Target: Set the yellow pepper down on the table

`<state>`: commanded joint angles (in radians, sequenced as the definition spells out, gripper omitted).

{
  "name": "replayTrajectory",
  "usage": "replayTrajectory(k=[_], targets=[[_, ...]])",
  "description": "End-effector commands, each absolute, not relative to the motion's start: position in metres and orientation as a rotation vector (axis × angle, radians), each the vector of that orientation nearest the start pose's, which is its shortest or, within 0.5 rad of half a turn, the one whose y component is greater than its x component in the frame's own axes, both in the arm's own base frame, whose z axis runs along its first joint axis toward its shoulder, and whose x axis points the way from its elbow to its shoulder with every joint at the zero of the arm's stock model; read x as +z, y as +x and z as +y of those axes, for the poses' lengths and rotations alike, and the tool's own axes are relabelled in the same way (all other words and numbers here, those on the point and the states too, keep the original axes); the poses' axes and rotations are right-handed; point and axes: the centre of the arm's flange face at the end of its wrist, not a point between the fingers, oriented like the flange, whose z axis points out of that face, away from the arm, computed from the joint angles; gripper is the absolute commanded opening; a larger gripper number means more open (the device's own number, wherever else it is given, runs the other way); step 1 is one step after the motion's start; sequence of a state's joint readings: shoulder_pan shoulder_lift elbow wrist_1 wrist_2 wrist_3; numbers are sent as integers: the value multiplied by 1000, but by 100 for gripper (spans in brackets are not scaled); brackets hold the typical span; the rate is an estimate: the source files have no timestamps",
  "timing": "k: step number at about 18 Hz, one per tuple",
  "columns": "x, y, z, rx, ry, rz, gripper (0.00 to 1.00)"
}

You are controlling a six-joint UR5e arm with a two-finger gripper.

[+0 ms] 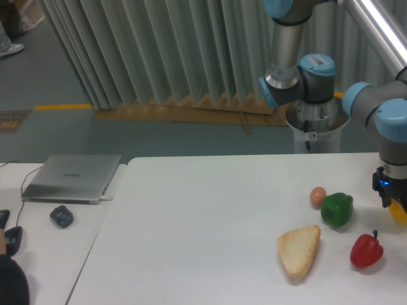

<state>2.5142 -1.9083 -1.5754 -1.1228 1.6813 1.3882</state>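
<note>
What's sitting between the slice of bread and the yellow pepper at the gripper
In the camera view, the red pepper lies between the bread slice and the yellow pepper, which shows only partly at the gripper by the right edge.

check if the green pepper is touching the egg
Touching: the camera view shows no table between the green pepper and the egg.
</note>
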Motion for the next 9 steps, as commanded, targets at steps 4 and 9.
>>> replayTrajectory(k=[4, 9], targets=[[369, -385, 479, 159, -3067, 791, 100], [425, -314, 476, -48, -3001, 880, 100]])
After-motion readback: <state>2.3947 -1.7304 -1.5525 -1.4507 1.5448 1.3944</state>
